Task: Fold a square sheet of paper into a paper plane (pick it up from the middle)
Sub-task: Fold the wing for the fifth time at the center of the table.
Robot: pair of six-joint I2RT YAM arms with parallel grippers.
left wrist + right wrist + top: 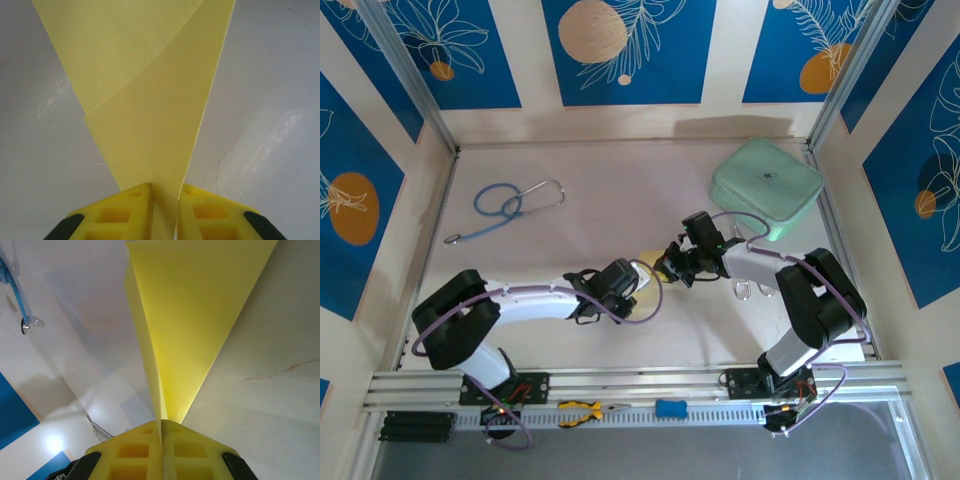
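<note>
The square sheet of paper (650, 262) is pale yellow and folded into a narrow dart, the shape of a paper plane, held up between the two arms at the table's middle. My right gripper (670, 266) is shut on one end. In the right wrist view the fingers (161, 427) pinch the centre crease, and the paper (195, 315) fans out ahead. My left gripper (638, 278) meets the other end. In the left wrist view its jaws (165, 192) stand slightly apart with the paper's narrow end (150, 100) passing loosely between them.
A mint-green case (766, 186) lies at the back right. A blue stethoscope (505, 205) lies at the back left and also appears in the right wrist view (15, 295). Yellow-handled pliers (582, 411) and a small blue block (669, 408) rest on the front rail.
</note>
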